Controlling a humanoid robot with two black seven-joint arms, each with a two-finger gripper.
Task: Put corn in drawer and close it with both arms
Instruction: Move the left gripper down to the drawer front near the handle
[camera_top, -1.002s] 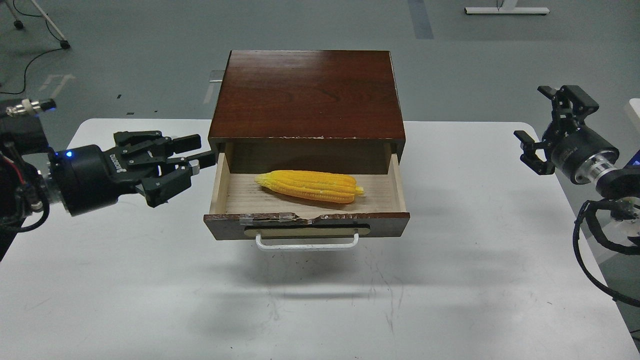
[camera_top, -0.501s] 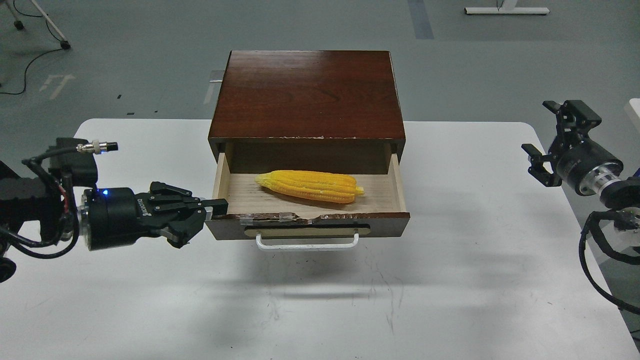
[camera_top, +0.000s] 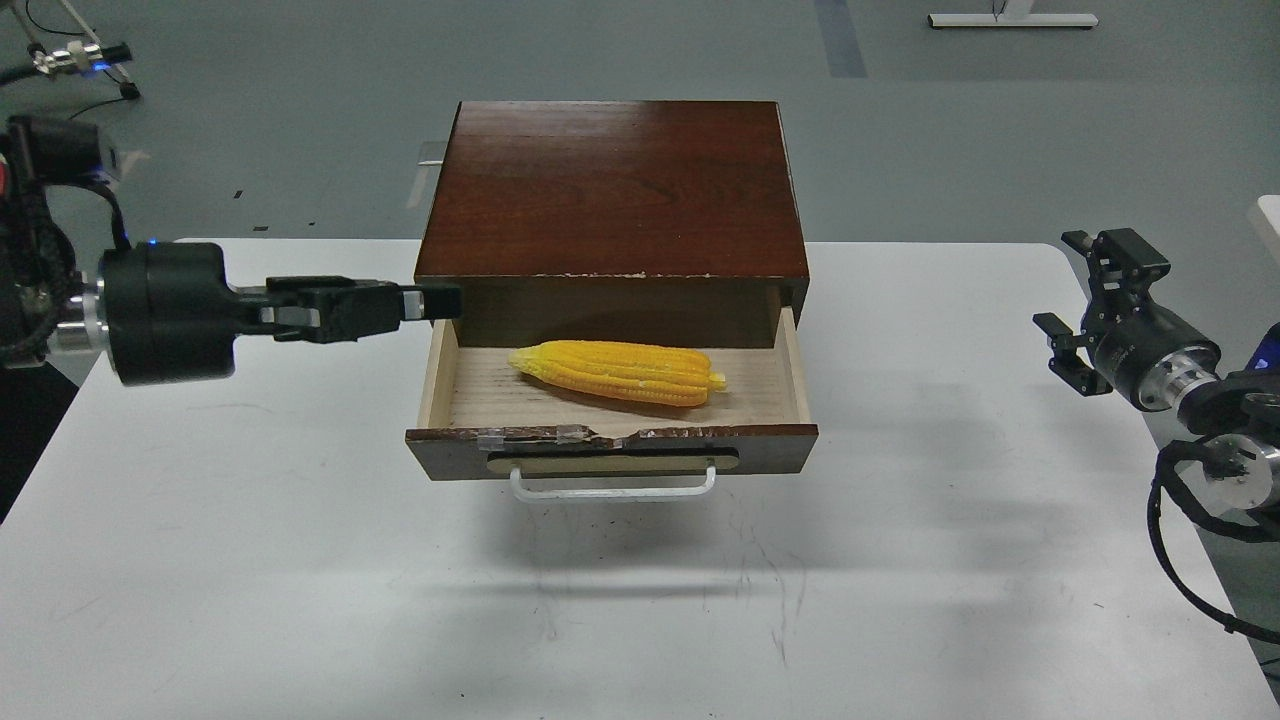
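On the white tabletop (camera_top: 250, 560) stands a dark wooden cabinet (camera_top: 615, 190), and its drawer (camera_top: 612, 452) is pulled out toward the near side. Inside, on the pale wood floor, lies the corn (camera_top: 618, 372), lengthwise across the drawer and clear of both side walls. Placement appears complete; closing remains.

Left end effector (camera_top: 440, 301) reaches in horizontally, its tip at the cabinet's left front corner, just above the drawer's left wall. Its fingers appear pressed together, holding nothing. Right end effector (camera_top: 1085, 300) hangs well apart from the drawer at the far right, fingers spread and empty.

Risks, as judged:
- Left arm is not at the drawer front; pushing from its present spot would shove the cabinet sideways.
- A one-sided push could skew and jam the drawer.
- Chipped, taped top edge could snag a finger.
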